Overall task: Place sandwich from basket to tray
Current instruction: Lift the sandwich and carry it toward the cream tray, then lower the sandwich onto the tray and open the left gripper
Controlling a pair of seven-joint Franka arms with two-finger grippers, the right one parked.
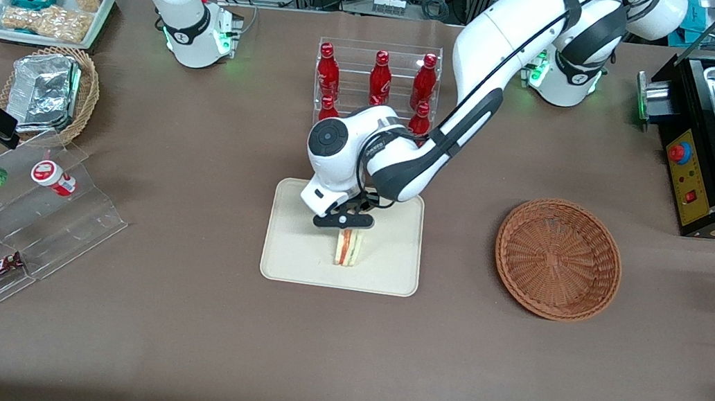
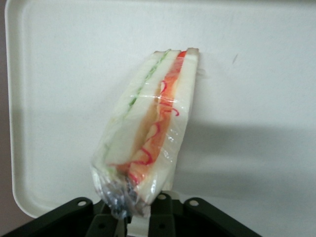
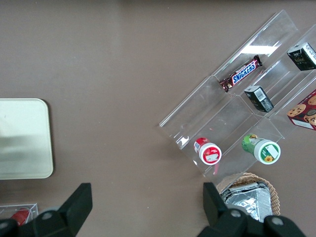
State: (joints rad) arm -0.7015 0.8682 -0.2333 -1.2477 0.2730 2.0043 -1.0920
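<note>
The gripper (image 1: 346, 223) was pinching the sandwich (image 1: 346, 248) by its upper end, standing it on edge on the tray (image 1: 294, 254), well apart from the empty basket (image 1: 558, 259).

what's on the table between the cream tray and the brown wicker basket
Nothing: the front view shows bare brown tabletop between tray and basket. The claw holds the sandwich.

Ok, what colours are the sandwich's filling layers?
Red-orange and green between white bread; the sandwich, held by the gripper, shows best in the left wrist view.
</note>
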